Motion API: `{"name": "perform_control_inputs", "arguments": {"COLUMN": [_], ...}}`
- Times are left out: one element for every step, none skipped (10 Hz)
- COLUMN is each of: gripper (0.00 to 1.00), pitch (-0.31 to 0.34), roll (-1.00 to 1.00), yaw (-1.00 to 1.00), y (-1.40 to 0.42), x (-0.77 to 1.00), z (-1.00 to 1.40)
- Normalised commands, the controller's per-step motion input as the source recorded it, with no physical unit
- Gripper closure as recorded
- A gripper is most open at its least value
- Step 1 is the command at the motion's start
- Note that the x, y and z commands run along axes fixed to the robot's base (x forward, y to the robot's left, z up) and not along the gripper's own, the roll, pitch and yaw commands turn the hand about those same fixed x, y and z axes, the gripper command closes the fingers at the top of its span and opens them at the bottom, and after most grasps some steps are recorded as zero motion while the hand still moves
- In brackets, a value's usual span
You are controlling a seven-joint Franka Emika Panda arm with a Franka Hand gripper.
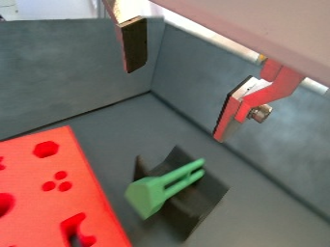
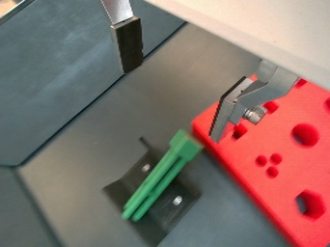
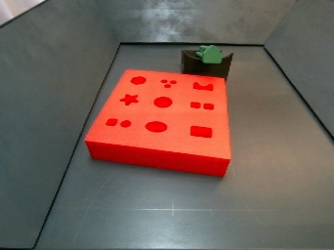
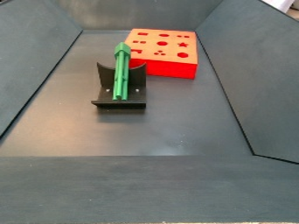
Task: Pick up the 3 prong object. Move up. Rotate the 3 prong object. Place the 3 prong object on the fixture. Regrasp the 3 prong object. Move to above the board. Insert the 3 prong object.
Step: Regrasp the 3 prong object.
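Note:
The green 3 prong object (image 1: 165, 186) lies on the dark fixture (image 1: 196, 208), its length resting in the notch. It shows in both wrist views (image 2: 161, 178) and both side views (image 3: 209, 53) (image 4: 121, 68). The fixture (image 4: 103, 85) stands beside the red board (image 4: 163, 48), a short gap apart. My gripper (image 1: 187, 77) is open and empty, well above the floor, with the peg and fixture below it (image 2: 180, 75). One finger (image 2: 126, 43) and the other are far apart, with nothing between them. The gripper is out of both side views.
Sloping grey walls (image 3: 53, 78) enclose the grey floor on all sides. The board (image 3: 163, 115) carries several cut-out holes, among them a star, circles and squares. The fixture (image 3: 209, 68) stands close to the back wall.

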Motion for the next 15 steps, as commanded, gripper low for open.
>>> {"name": "perform_control_inputs", "arguments": {"gripper": [0.0, 0.0, 0.0, 0.0, 0.0, 0.0, 0.0, 0.0, 0.0, 0.0, 0.0, 0.0, 0.0, 0.0, 0.0], "pitch": [0.125, 0.143, 0.162, 0.179, 0.196, 0.221, 0.242, 0.258, 0.273, 0.224, 0.176, 0.112, 0.086, 0.017, -0.002], "roll": [1.0, 1.0, 1.0, 1.0, 1.0, 1.0, 1.0, 1.0, 0.99, 0.77, 0.6, 0.39, 0.3, 0.2, 0.18], "yaw": [0.07, 0.08, 0.09, 0.1, 0.12, 0.15, 0.18, 0.23, 0.28, 0.3, 0.31, 0.31, 0.31, 0.27, 0.25], "y": [-0.04, -0.04, -0.04, -0.05, -0.05, -0.05, -0.06, -0.06, -0.06, -0.06, -0.07, -0.07, -0.06, -0.05, -0.06], "x": [0.1, 0.11, 0.12, 0.13, 0.14, 0.16, 0.17, 0.19, 0.21, 0.25, 0.29, 0.34, 0.36, 0.38, 0.37], "z": [-0.01, -0.01, -0.01, -0.01, -0.01, -0.01, -0.01, -0.01, -0.01, -0.01, -0.02, -0.02, -0.01, -0.01, -0.01]}}
